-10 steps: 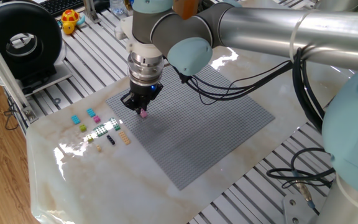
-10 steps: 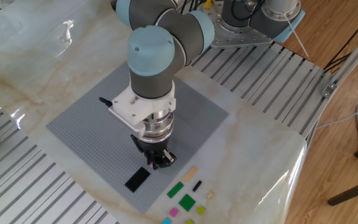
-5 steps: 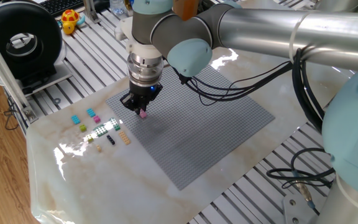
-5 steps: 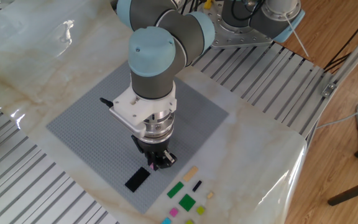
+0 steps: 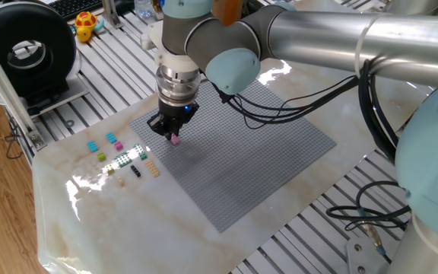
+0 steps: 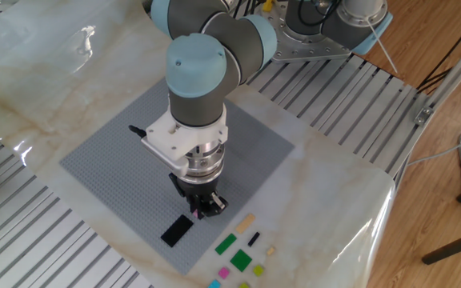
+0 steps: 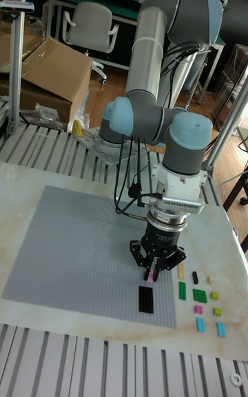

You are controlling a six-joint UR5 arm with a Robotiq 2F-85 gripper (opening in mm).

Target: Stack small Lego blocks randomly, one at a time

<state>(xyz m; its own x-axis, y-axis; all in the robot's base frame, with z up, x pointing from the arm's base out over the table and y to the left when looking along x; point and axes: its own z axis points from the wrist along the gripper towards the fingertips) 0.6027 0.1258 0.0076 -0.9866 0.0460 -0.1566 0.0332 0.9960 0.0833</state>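
My gripper points straight down over the near-left edge of the grey baseplate, shut on a pink small Lego block. The tall fixed view shows that pink block pinched between the fingertips, just above the baseplate and beside a black flat brick lying on it. In the other fixed view the gripper hides most of the pink block. Several loose small Lego blocks lie on the marble beside the plate: cyan, pink, green, tan, black.
A black round reel and a yellow toy sit at the back left on the slotted aluminium frame. The arm's cables hang over the baseplate. A cardboard box and a chair stand behind the table.
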